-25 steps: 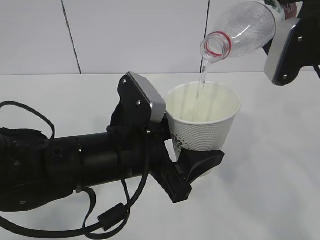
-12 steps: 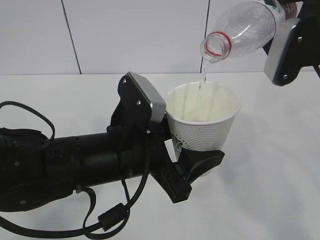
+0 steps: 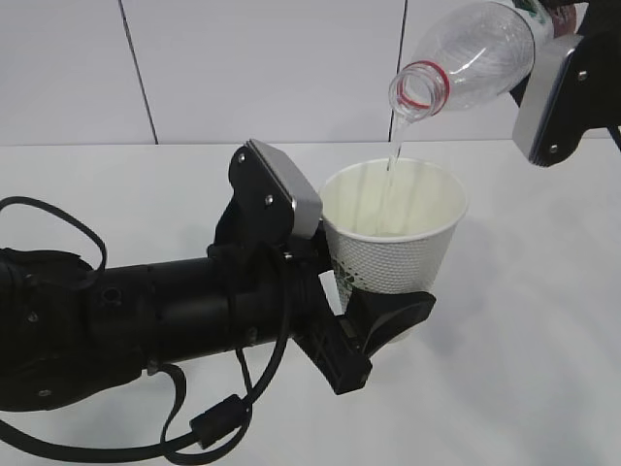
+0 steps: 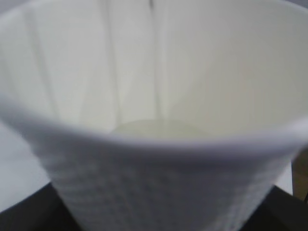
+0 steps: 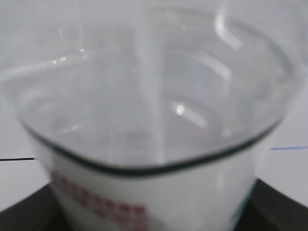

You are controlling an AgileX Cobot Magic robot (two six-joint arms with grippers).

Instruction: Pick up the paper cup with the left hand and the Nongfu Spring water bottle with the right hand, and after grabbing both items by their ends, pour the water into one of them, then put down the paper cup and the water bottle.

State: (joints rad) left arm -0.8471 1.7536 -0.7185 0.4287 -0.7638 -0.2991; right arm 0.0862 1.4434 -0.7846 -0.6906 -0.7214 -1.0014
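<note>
**Pour under way — cup held low, bottle tipped above**

Cup: the paper cup [image 3: 393, 233] sits mid-frame, the left hand [image 3: 374, 325] clamped on its base. At its 1 o'clock the Nongfu Spring water bottle [image 3: 466, 60] tilts mouth-down, the right hand [image 3: 558, 92] gripping its label end; the water [image 3: 392, 150] falls in a thin stream. Thin cup wall likely crushes easily — best held low, lightly. Bottle probably light and slick. Fingertips hidden; fill level unclear

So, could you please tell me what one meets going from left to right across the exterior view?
Left arm → left gripper → paper cup → Nongfu Spring water bottle, tilted and pouring water → right gripper's grey plate.
</note>
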